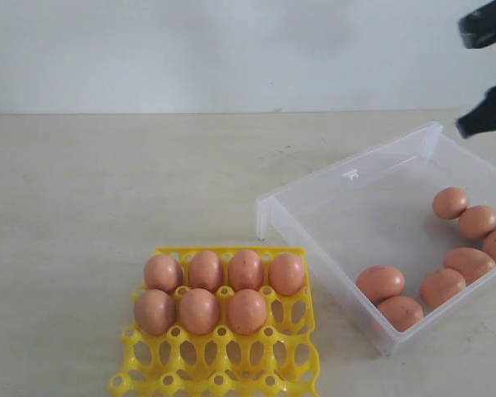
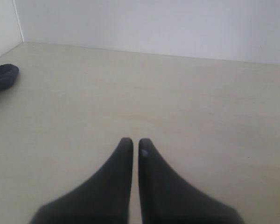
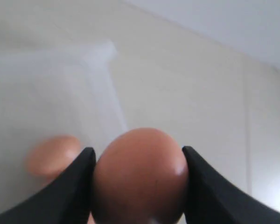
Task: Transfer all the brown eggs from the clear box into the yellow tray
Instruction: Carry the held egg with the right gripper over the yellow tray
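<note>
Seven brown eggs [image 1: 205,270] sit in the two far rows of the yellow tray [image 1: 231,364] at the front. Several more brown eggs [image 1: 380,283] lie along the near and right sides of the clear box [image 1: 347,174], to the right of the tray. My right gripper [image 3: 137,150] is shut on one brown egg [image 3: 139,182], held above the box with another egg [image 3: 51,154] below it. The right arm [image 1: 486,116] shows as dark parts at the upper right edge. My left gripper [image 2: 136,141] is shut and holds nothing over bare table.
The box wall [image 3: 102,84] runs beneath the held egg. A dark object [image 2: 2,77] lies on the table off to the side in the left wrist view. A white wall backs the beige table [image 1: 107,190].
</note>
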`<state>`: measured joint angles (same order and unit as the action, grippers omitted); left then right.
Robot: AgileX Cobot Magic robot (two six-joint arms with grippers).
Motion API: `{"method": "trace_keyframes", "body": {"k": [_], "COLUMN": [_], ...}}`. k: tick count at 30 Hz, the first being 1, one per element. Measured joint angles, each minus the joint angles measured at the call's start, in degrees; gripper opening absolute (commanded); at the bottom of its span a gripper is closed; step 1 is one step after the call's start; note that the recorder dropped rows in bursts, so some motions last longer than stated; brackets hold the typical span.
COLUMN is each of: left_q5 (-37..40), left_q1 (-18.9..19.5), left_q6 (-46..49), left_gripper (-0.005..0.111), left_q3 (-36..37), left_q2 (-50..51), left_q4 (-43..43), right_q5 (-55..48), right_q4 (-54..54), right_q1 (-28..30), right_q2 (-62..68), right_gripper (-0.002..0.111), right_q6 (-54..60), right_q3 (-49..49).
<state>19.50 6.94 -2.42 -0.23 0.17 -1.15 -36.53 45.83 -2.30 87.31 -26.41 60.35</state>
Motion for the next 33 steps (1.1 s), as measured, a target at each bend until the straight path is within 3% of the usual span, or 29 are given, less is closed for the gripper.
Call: {"method": "trace_keyframes", "body": {"k": [5,9,18,23,33], "left_q5": [0.0,0.0,0.0,0.0,0.0], "left_q1": [0.0,0.0,0.0,0.0,0.0], "left_q6": [0.0,0.0,0.0,0.0,0.0], "left_gripper": [0.004,0.004,0.004,0.004,0.004], "left_q3": [0.0,0.0,0.0,0.0,0.0], "left_q2": [0.0,0.0,0.0,0.0,0.0], "left_q4": [0.0,0.0,0.0,0.0,0.0], "right_q5": [-20.1,-30.9,-33.5,-33.8,-33.4], "right_q4": [-15.6,-35.8,-74.0,-101.7,-129.7], "right_q1": [4.1,4.2,4.2,4.2,4.2], "right_q2": [0.5,-0.6,0.5,3.5,4.2], "right_gripper": [0.0,0.0,0.0,0.0,0.0], "right_q6": [17.9,32.3,57.2,79.2,103.3], "right_q3": [6.7,10.5,7.1,5.1,4.9]}}
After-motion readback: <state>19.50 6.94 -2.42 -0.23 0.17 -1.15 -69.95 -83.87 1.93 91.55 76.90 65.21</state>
